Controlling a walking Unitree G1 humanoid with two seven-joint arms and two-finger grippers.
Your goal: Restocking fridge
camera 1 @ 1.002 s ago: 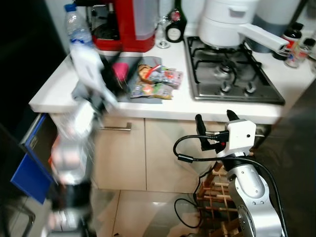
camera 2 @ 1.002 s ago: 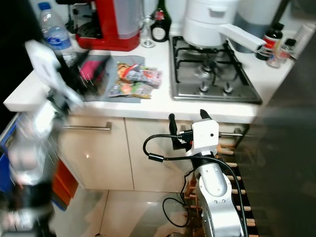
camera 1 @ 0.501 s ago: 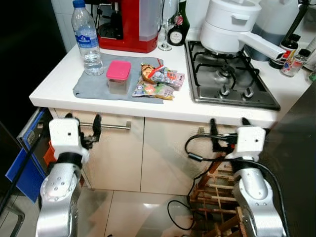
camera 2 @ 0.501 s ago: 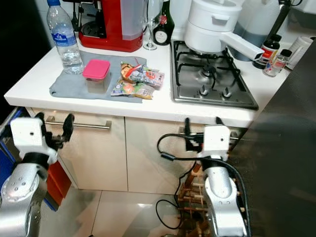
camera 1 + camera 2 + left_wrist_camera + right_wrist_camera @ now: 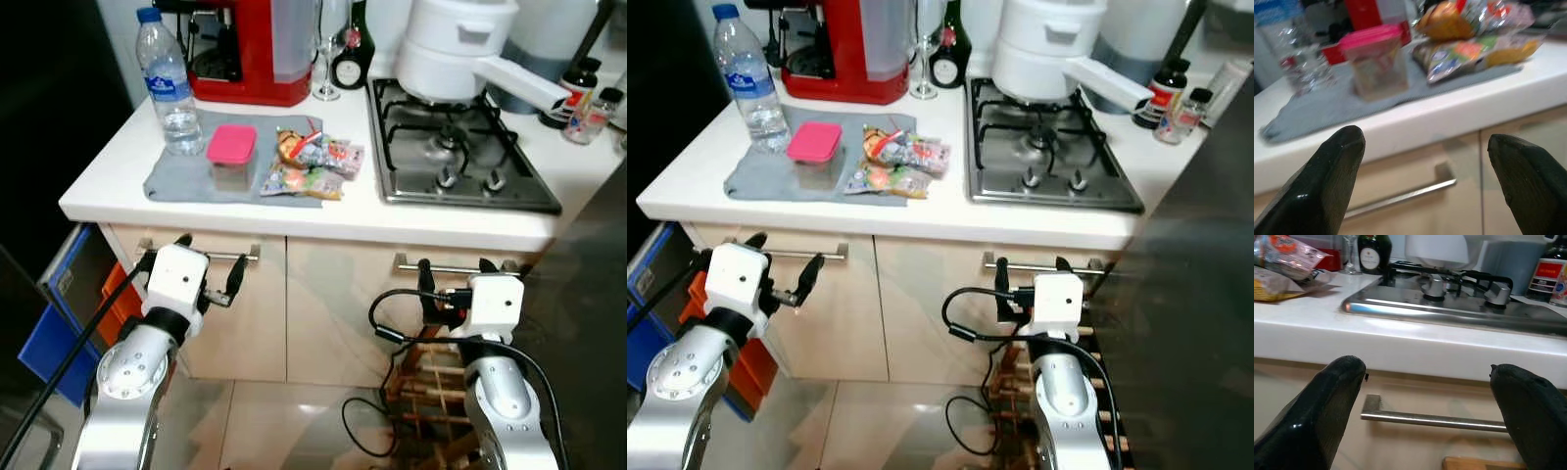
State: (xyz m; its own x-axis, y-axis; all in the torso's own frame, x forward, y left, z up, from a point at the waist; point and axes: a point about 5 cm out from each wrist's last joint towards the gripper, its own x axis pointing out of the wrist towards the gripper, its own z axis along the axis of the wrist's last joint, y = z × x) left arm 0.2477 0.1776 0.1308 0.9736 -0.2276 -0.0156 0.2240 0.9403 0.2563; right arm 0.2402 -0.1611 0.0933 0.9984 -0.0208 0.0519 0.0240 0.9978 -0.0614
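Hovering below the white table (image 5: pixel 108 186) edge, the left claw (image 5: pixel 207 276) and right claw (image 5: pixel 455 282) both gape wide, holding nothing. On the grey cloth (image 5: pixel 181 176) at eleven o'clock sit a water bottle (image 5: pixel 165 80), pink-lidded container (image 5: pixel 231 157) and snack packets (image 5: pixel 309 162).

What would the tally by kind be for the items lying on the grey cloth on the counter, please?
Clear plastic water bottle with blue cap: 1
Small container with pink lid: 1
Colourful snack packets: the heap overlaps, so I cannot give an exact count; several
Total: 2 plus the packets, all on the grey cloth.
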